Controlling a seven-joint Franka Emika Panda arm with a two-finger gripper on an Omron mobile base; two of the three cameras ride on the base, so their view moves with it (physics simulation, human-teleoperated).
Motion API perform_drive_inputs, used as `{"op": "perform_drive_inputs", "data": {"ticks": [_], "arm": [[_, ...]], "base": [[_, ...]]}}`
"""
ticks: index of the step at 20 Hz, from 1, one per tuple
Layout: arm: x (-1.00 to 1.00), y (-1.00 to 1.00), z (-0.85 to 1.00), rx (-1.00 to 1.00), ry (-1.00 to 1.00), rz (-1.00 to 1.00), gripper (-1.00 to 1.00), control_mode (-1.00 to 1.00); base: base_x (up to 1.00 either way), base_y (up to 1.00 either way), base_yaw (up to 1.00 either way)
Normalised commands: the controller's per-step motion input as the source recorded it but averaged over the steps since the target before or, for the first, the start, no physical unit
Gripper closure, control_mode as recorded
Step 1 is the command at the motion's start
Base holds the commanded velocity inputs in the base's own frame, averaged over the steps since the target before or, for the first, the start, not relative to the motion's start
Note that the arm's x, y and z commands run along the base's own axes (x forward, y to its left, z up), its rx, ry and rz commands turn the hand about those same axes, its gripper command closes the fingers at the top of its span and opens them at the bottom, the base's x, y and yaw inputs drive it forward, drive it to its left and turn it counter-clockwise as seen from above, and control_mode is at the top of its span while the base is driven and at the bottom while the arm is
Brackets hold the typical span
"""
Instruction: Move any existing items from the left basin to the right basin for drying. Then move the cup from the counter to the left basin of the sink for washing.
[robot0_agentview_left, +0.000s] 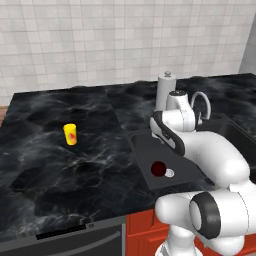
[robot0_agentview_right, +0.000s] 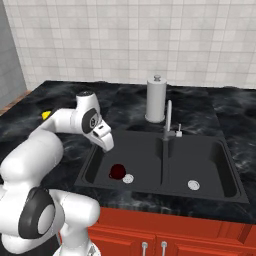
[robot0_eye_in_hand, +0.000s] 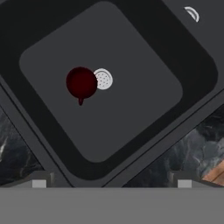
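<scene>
From my station I see a glossy black marble counter (robot0_agentview_left: 60, 165) with white veining, sitting on red cabinet fronts, and set into it a matte black double sink (robot0_agentview_right: 162, 192) with a slim, curved silver faucet (robot0_agentview_right: 168, 120) on the strip between its two rectangular basins. In the left basin (robot0_eye_in_hand: 131, 118) a small, round, dark red bowl-like thing (robot0_eye_in_hand: 81, 82) with a short stub on one side rests on the flat floor, touching the little perforated silver drain disc (robot0_eye_in_hand: 104, 79). The right basin (robot0_agentview_right: 220, 165) has its own round silver drain (robot0_agentview_right: 193, 185). A smooth grey paper towel roll (robot0_agentview_right: 156, 100) stands upright on a post behind the sink. The cup (robot0_agentview_left: 70, 134), a small bright yellow tumbler with a red mark, stands upright on the counter well to the left of the sink. My gripper (robot0_eye_in_hand: 111, 181) hangs above the left basin, its jaws spread wide apart, gripping nothing and touching nothing; the dark red thing lies well below, between the fingertips' lines.
</scene>
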Motion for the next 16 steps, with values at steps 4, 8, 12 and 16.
{"op": "perform_drive_inputs", "data": {"ticks": [4, 8, 12, 16], "arm": [[0.06, 0.0, -0.08, 0.0, 0.03, 0.0, -1.0, -1.0], [0.04, 0.0, -0.09, 0.0, 0.03, 0.0, -1.0, -1.0], [0.02, 0.0, -0.08, 0.0, 0.02, 0.0, -1.0, -1.0], [0.0, 0.0, -0.07, 0.0, 0.01, 0.0, -1.0, -1.0]], "base": [[0.0, 0.0, 0.0], [0.0, 0.0, 0.0], [0.0, 0.0, 0.0], [0.0, 0.0, 0.0]]}}
